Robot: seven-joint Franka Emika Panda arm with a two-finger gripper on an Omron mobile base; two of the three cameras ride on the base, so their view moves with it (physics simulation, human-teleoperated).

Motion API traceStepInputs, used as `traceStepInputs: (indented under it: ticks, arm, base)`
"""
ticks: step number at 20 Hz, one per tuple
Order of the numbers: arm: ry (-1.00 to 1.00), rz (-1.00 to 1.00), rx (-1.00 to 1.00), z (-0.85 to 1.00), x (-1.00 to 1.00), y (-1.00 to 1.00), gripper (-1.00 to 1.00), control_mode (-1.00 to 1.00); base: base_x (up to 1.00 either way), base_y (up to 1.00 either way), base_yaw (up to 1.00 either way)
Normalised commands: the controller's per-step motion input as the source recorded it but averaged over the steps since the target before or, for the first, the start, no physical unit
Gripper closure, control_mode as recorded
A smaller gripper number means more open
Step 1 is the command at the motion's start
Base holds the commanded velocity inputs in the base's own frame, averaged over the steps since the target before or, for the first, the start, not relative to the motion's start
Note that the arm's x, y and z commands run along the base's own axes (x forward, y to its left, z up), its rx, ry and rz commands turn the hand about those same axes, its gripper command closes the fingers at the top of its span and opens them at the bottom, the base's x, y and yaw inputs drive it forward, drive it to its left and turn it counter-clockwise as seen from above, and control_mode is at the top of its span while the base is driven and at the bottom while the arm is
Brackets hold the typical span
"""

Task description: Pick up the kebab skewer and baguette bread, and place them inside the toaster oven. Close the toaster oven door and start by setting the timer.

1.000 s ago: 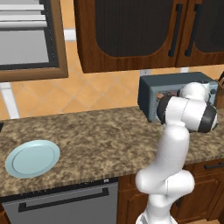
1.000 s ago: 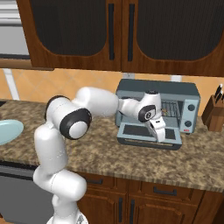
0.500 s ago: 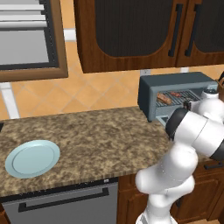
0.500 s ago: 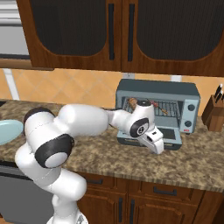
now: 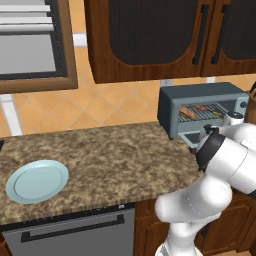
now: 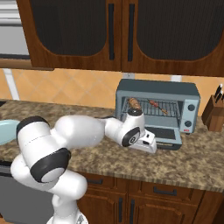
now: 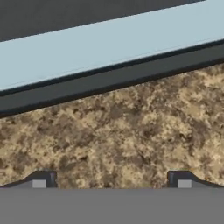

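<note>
Left base view: I see the toaster oven [image 5: 202,107] standing at the far right end of the worktop [image 5: 110,165], against the back wall.
Oven contents, left base view: baguette bread [image 5: 187,112] lies at the left of the wire rack, and the kebab skewer [image 5: 206,108] lies to its right, further back.
Door, left base view: the toaster oven door [image 5: 192,137] hangs dropped open toward the worktop's front edge; my arm's white elbow covers most of it.
Plate, left base view: a pale blue plate [image 5: 37,180] sits bare near the front left corner of the worktop, well apart from the oven.
Right base view: the oven is open, bread at the rack's left end and skewer running across the middle of the rack.
Door, right base view: it lies flat on the worktop in front of the oven.
Gripper, right base view: the gripper [image 6: 150,145] sits low, just beside the door's left front corner; I cannot tell whether it touches.
Knife block, right base view: a wooden knife block [image 6: 215,113] stands right of the oven.
Hand view: I look at the door's pale edge and dark bar handle slanting across the top, speckled worktop below.
Jaws, hand view: both tips stand fully apart at the bottom, with bare worktop between them and nothing held.
</note>
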Motion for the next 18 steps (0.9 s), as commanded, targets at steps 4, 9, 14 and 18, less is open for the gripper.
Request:
traceStepInputs:
  ticks: [4, 9, 14, 18]
  arm:
    - [0.02, 0.10, 0.00, -0.19, 0.51, 0.36, -1.00, -1.00]
    - [0.02, 0.02, 0.00, -0.14, 0.24, 0.19, -1.00, -1.00]
    - [0.00, 0.00, 0.00, -0.21, 0.00, 0.00, -1.00, -1.00]
    - [0.00, 0.00, 0.00, -0.27, 0.04, 0.02, -1.00, -1.00]
  base:
    - [0.00, 0.00, 0.00]
    - [0.00, 0.00, 0.00]
    - [0.00, 0.00, 0.00]
    - [0.00, 0.00, 0.00]
